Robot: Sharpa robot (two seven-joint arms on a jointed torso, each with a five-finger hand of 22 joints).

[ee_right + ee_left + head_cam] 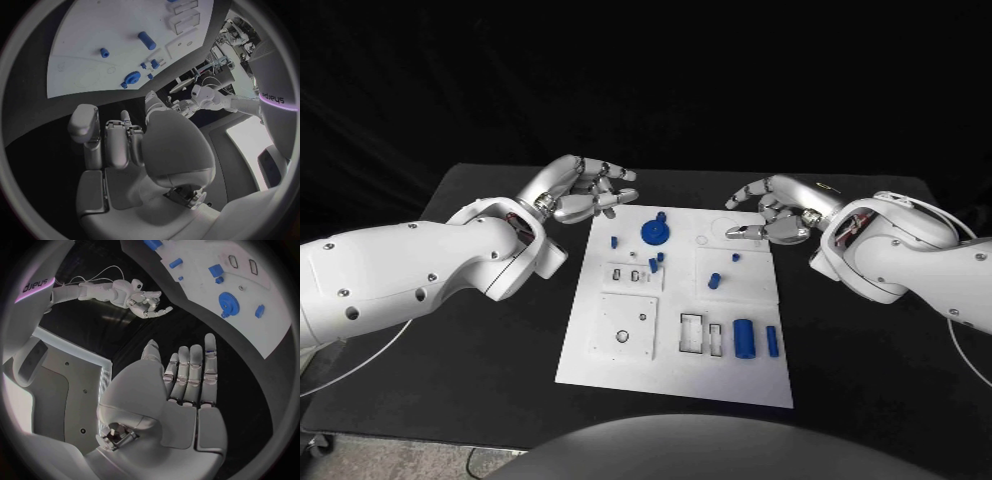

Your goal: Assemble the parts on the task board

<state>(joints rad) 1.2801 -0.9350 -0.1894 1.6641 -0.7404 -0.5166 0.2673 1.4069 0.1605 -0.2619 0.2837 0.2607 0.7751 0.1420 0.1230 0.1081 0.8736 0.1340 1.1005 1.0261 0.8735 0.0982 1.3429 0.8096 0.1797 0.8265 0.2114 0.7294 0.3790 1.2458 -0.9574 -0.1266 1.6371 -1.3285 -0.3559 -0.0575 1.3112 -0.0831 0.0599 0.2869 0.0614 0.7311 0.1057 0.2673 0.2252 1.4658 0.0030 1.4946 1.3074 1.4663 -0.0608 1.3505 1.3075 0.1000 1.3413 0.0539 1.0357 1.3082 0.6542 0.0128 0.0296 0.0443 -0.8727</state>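
Nearest me, the bare front edge of the white rectangular task board point(678, 385) lies on the black tabletop point(877, 390), its long side running away from me. Just beyond that edge come the rectangular cut-outs and, beside them, two blue cylinders point(744, 340) lying close together. Further up the board I see a small blue peg point(714, 281), a few smaller blue pieces point(653, 264) near the middle, and — toward the far end — a round blue gear point(655, 233) lying flat.

My left hand point(581, 188) hovers off the board's far left corner, over the tabletop, holding nothing; from my left wrist its fingers point(190, 372) are stretched out straight and side by side, the thumb set apart. My right hand point(776, 212) sits at the board's far right corner — fingers loosely curled, nothing between them; from my right wrist they bend toward the board's edge. Neither hand touches a part.
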